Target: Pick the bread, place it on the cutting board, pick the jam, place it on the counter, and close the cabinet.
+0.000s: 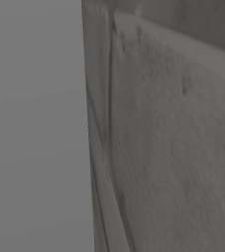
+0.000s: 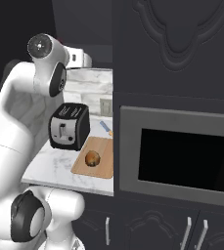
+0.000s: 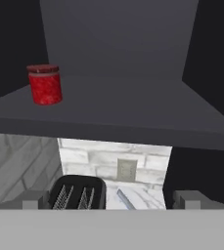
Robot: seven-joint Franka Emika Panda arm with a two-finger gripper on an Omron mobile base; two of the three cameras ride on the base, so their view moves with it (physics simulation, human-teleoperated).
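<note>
The jam point(image 3: 45, 84), a red jar with a red lid, stands upright on the dark shelf of the open cabinet point(image 3: 113, 114), left of centre in the hand view. My gripper point(image 3: 108, 200) is open, with nothing between its fingertips point(image 3: 33, 200); it faces the shelf from in front, and the jar is up and to the left, well apart. The round brown bread point(image 2: 92, 158) lies on the wooden cutting board point(image 2: 103, 168) on the marble counter point(image 2: 50, 168), right of the toaster. My arm reaches up toward the cabinet at the upper left of the right base view.
A black and silver toaster point(image 2: 69, 127) stands on the counter below the cabinet, with a blue-handled knife point(image 2: 106, 128) behind the board. A microwave point(image 2: 177, 156) fills the dark unit on the right. Grey flat surfaces point(image 1: 35, 123) close to the camera block the left base view.
</note>
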